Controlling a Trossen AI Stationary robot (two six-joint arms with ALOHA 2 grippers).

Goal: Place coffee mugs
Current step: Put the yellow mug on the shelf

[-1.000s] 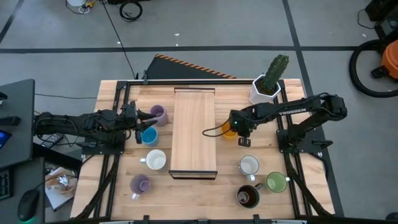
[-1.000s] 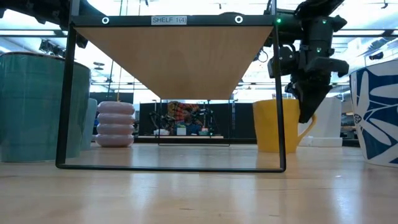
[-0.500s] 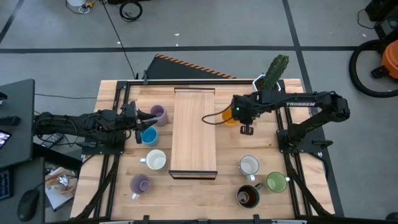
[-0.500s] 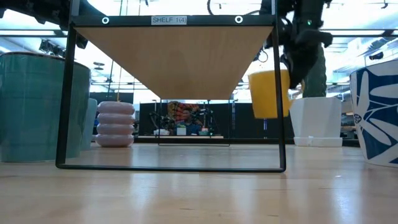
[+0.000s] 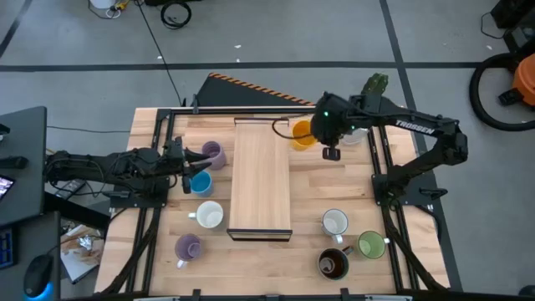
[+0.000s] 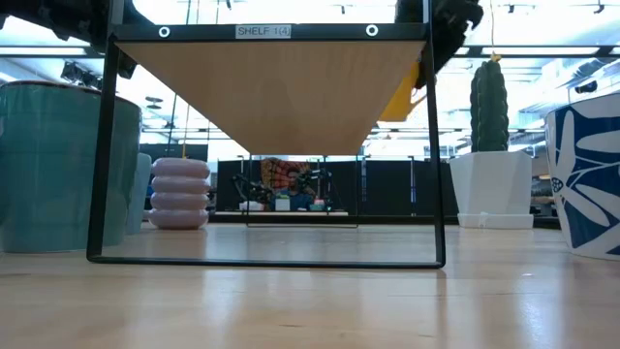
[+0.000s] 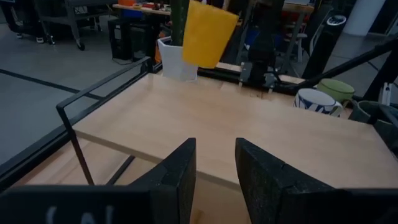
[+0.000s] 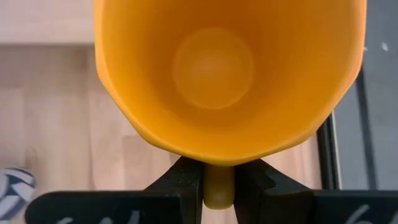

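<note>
My right gripper (image 5: 318, 134) is shut on the orange mug (image 5: 302, 132) and holds it in the air by the far right corner of the wooden shelf (image 5: 261, 180). In the left wrist view the orange mug (image 7: 208, 34) hangs tilted above the board. My left gripper (image 5: 189, 159) waits open at the shelf's left side, between a lilac mug (image 5: 213, 154) and the blue mug (image 5: 200, 183), touching neither. A white mug (image 5: 208, 215) and a second lilac mug (image 5: 187, 247) stand nearer on the left. Another white mug (image 5: 335, 221), the green mug (image 5: 371, 244) and the dark brown mug (image 5: 333, 263) stand near right. My right gripper pinches the orange mug's handle (image 8: 219, 186) between its two fingers (image 8: 183, 180). The fingers reach in from the table's right, and the mug's open mouth (image 8: 214, 68) faces back at the wrist. The mug is lifted clear of table and shelf, tilted.
The shelf is a raised board on a thin black frame (image 6: 436, 145), with open space under it. A white pot with a cactus (image 5: 368, 100) stands at the far right, just behind my right arm. Black frame rails run along both table sides.
My right gripper has lifted the orange mug off the table to the right of the shelf. It carried the mug up and toward the far edge, to the shelf's far right corner. The mug has gone from upright to tilted.
</note>
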